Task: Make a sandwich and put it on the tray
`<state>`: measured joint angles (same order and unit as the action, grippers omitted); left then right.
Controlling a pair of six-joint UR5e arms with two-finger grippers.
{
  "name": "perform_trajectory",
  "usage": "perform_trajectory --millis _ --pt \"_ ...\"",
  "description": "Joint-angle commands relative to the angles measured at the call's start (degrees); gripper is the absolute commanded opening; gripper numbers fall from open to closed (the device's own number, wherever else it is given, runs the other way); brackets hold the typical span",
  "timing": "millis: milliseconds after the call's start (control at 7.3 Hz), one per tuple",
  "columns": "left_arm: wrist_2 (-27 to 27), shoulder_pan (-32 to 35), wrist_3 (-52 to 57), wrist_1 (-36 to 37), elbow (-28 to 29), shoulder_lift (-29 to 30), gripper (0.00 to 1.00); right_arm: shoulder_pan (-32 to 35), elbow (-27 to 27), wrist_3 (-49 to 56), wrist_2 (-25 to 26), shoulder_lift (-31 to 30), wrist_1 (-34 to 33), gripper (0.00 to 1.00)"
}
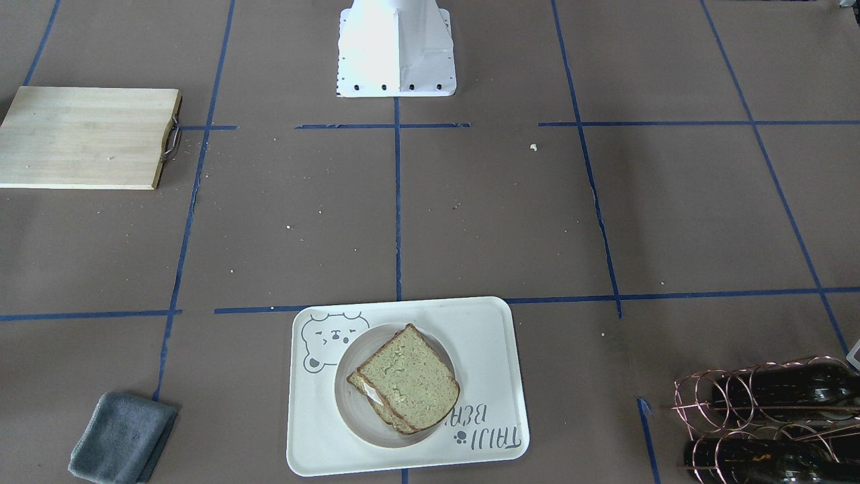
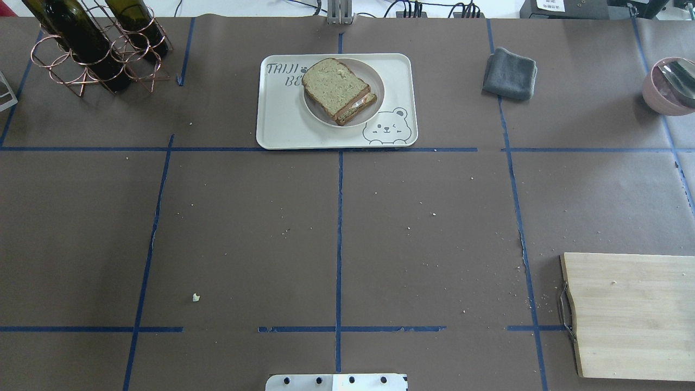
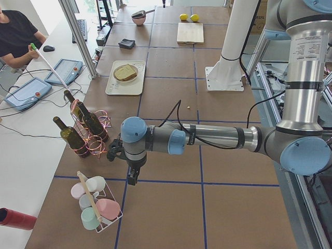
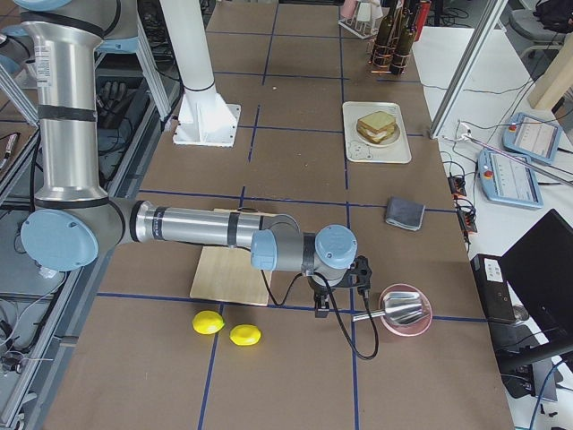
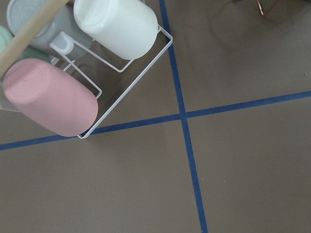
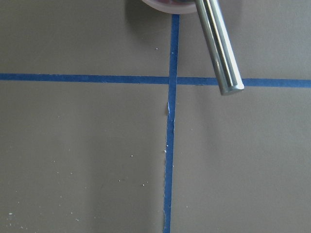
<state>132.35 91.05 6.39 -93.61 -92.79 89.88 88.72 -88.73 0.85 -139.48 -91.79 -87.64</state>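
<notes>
Left claw (image 3: pixel 132 179): being held well above the desk (image 2: pixel 244 228) near its left end, pointing down, just beside the wire mug rack (image 3: pixel 97 203). It is being shown only in a side view, and no fingers are being caught by its wrist camera, so whether it is spread or closed cannot be told. Nothing is being seen hanging from it.

Right claw (image 4: pixel 319 310): being held low over the desk near its right end, close to the pink bowl (image 4: pixel 407 315). The metal handle (image 6: pixel 218 48) lying in that bowl is being picked up by the wrist camera. The state of the claw cannot be told here either, and no load is being seen.

Sandwich (image 1: pixel 406 380): two bread slices are being seen stacked, the top one skewed over the lower, with a strip of white egg showing between them. It is being carried by the round plate (image 1: pixel 356 411), which is resting on the tray (image 1: pixel 484 323). The tray is lying at the middle of the desk's far edge, opposite the robot's base.

Cutting board (image 2: pixel 630 315): lying bare at the near right corner.

Progress, as judged: assembly and placement are being read as done. Both arms are being kept well apart from the tray, and no loose ingredient other than two lemons is being seen on the desk. Nothing is being judged as left, other than parking the arms.
</notes>
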Motion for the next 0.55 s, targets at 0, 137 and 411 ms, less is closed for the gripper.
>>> perform_trajectory --millis 0,137,411 --pt "0.02 0.18 0.29 0.19 0.24 0.03 1.0 0.4 -0.13 -0.05 -0.09 -0.4 0.01 1.0" --pt "0.1 0.09 0.21 0.1 0.32 0.12 1.0 0.4 -0.13 0.12 -0.01 -0.58 0.01 1.0" --pt "0.02 0.09 -0.15 0.27 0.24 0.21 1.0 2.41 -0.83 -0.23 -0.09 -0.67 0.1 1.0"
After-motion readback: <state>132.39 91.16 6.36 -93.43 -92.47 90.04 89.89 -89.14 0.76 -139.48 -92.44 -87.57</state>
